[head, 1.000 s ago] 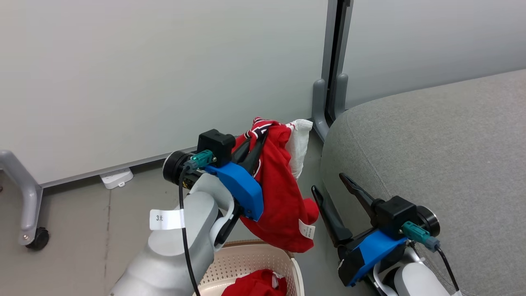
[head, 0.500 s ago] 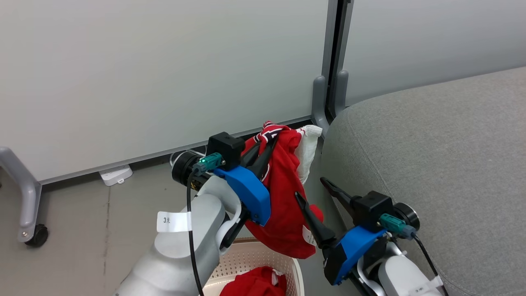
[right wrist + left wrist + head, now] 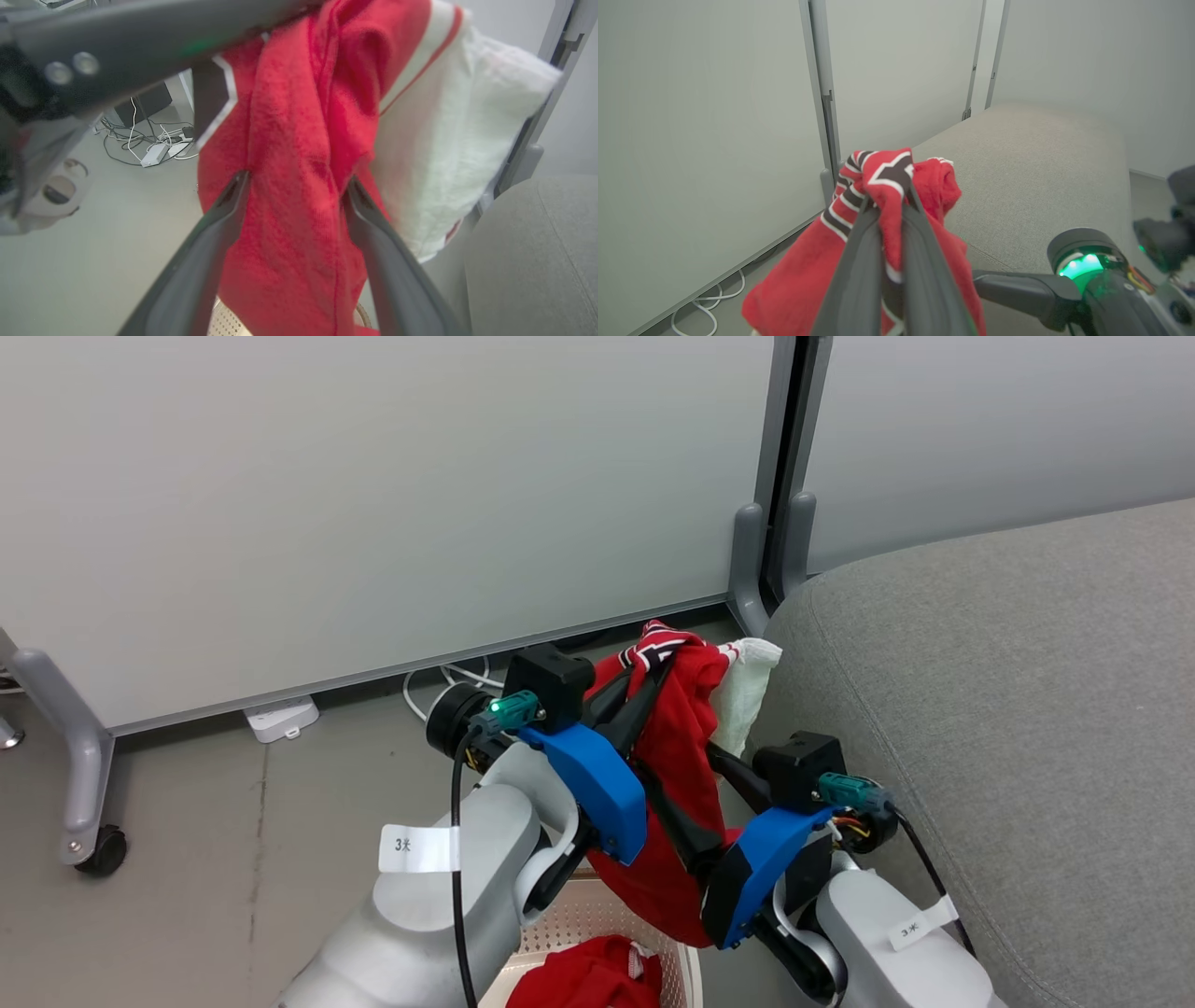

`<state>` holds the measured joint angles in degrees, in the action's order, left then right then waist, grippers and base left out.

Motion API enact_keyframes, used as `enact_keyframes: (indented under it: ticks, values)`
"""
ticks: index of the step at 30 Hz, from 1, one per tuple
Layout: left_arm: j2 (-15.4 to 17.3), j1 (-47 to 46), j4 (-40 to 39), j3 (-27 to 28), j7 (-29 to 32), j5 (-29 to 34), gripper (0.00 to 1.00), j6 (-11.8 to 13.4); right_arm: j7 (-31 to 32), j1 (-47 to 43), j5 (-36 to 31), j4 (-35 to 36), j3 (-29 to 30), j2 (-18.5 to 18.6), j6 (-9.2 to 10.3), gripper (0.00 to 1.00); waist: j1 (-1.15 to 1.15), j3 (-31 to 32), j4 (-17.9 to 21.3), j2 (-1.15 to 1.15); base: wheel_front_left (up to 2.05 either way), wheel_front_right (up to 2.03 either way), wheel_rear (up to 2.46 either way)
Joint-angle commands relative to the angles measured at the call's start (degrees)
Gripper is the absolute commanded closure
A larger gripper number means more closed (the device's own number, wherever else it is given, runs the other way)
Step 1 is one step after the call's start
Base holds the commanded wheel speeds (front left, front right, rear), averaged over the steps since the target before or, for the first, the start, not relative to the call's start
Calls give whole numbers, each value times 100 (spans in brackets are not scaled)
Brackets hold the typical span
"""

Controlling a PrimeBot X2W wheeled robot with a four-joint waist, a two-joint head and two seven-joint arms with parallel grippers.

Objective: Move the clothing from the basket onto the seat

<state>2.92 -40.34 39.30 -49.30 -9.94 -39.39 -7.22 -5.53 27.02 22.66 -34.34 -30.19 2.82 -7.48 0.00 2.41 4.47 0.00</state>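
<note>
Left hand (image 3: 889, 210) pinches the red garment (image 3: 677, 747) above the basket (image 3: 597, 919); right hand (image 3: 297, 179) straddles it, fingers spread

The head view looks down from high and back, basket (image 3: 560, 938) nearest, seat (image 3: 1027, 663) on the right, partition wall (image 3: 373, 504) far. The left wrist view faces that wall and seat from just behind the red garment (image 3: 887, 172). The right wrist view sits even closer; all three share the garment
</note>
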Motion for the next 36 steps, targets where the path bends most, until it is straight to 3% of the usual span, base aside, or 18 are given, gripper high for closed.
enact_keyframes:
  ticks: [1, 6, 7, 8, 19, 36]
  values:
    - [-3, -31, -34, -40, -2, -37, 100, -42, -67, 154, 106, -130, -100, 16, -3, 0, 0, 0, -1, 0, 0, 0, 0]
    - [-3, -28, -108, -104, -2, -107, 100, -42, -172, 395, 307, -520, -369, 15, -3, 0, 0, -6, 13, 0, 0, 0, 0]
    - [-2, -25, -124, -119, -4, -136, 100, -42, -203, 452, 309, -610, -409, 16, -3, 39, 0, -5, 16, 0, 0, 0, 0]
    - [-3, -26, -136, -132, -6, -150, 100, -43, -244, 515, 280, -696, -447, 15, -3, 100, 0, -5, 18, 0, 0, 0, 0]
    - [-4, -54, -54, -181, -49, -234, 100, -32, -420, 727, 175, -1226, -684, 15, -2, 100, 0, 9, 76, 0, 0, 0, 0]
    - [29, -71, 50, -165, -102, -345, 100, -22, -497, 787, 54, -1368, -709, 15, -3, 100, 0, 15, 137, 0, 0, 0, 0]
